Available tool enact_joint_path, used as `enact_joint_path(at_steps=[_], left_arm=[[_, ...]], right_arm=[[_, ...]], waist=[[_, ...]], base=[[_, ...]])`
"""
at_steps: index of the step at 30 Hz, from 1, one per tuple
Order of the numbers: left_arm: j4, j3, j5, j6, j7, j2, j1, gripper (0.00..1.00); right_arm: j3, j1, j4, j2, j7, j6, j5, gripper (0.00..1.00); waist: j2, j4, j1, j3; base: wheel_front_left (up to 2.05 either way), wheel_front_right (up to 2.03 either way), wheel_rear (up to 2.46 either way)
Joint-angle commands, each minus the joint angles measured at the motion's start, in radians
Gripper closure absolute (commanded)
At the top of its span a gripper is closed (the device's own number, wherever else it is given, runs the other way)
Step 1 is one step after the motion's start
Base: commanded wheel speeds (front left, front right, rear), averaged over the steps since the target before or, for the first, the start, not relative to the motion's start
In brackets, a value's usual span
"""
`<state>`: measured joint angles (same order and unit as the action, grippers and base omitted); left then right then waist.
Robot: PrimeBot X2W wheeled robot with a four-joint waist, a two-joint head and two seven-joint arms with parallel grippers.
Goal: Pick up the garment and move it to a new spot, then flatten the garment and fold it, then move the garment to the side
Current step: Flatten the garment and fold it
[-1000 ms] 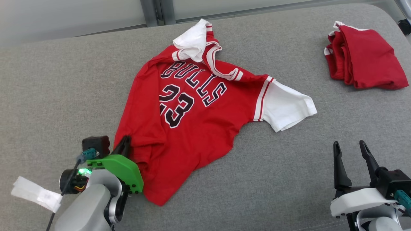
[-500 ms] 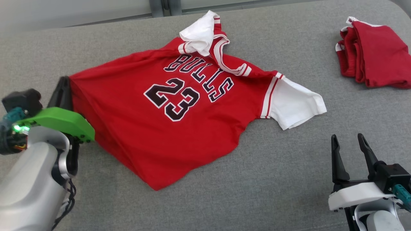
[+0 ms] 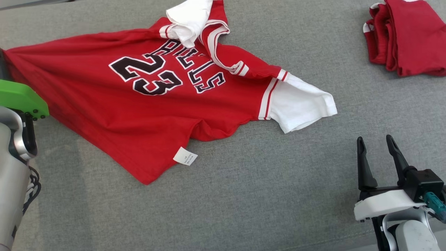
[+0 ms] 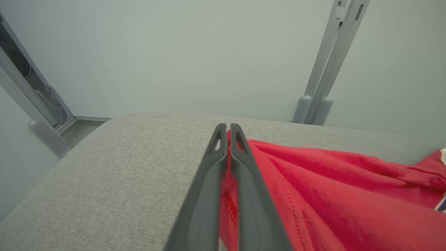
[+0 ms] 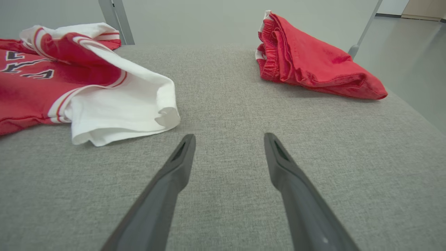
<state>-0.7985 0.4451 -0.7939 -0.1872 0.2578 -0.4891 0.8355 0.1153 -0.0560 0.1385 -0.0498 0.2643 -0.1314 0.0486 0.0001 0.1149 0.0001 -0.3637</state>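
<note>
The garment (image 3: pixel 139 104), a red "BULLS 23" jersey with white sleeves, lies on the grey cushion (image 3: pixel 244 202), stretched out toward the left. My left gripper (image 3: pixel 2 64) at the left edge of the head view is shut on the jersey's hem corner. In the left wrist view its fingers (image 4: pixel 228 129) press together with red cloth (image 4: pixel 331 195) pinched between them. A white label (image 3: pixel 185 156) shows at the lower hem. One white sleeve (image 3: pixel 299 104) lies flat on the right; the other is bunched at the collar. My right gripper (image 3: pixel 376 144) stands open at the lower right, apart from the sleeve (image 5: pixel 122 111).
A second red garment (image 3: pixel 407 35) lies folded at the far right of the cushion, also in the right wrist view (image 5: pixel 313 62). Grey wall and metal posts (image 4: pixel 327 69) stand behind the cushion's far edge. Bare cushion lies in front of the jersey.
My left gripper has drawn the hem corner far to the left, stretching the jersey out flat; the lower hem turned over and a label now shows. The head camera has shifted. The right gripper stayed open.
</note>
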Motion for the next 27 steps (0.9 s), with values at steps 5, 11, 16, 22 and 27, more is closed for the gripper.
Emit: enact_joint_path(at_steps=[5,11,16,22,27], left_arm=[[0.026,-0.114,0.101,-0.012,0.007,0.021,-0.002,0.00],[0.100,-0.242,0.177,0.021,0.006,0.086,-0.112,0.00],[0.229,-0.384,0.209,0.050,0.006,0.177,-0.271,0.00],[0.344,-0.377,0.214,0.142,0.006,0.332,-0.515,0.00],[0.384,-0.274,0.172,0.196,-0.080,0.401,-0.643,0.00]], right_arm=[[-0.005,-0.016,0.009,-0.002,0.000,0.002,-0.004,0.00],[-0.003,0.006,0.016,-0.002,0.000,0.002,0.000,0.00],[0.010,0.036,0.024,-0.002,0.000,0.002,0.007,0.00],[0.023,0.079,0.031,-0.002,0.000,0.002,0.019,0.00],[0.027,0.100,0.029,-0.002,0.000,0.002,0.027,0.00]], waist=[[-0.0001,-0.004,-0.0001,0.001],[-0.0001,-0.034,-0.0001,0.052],[-0.0001,-0.066,-0.0001,0.123],[-0.0001,-0.095,-0.0001,0.203],[-0.0001,-0.114,-0.0001,0.228]], base=[[0.00,0.00,0.00],[0.00,0.00,0.00],[0.00,0.00,0.00],[0.00,0.00,0.00],[0.00,0.00,0.00]])
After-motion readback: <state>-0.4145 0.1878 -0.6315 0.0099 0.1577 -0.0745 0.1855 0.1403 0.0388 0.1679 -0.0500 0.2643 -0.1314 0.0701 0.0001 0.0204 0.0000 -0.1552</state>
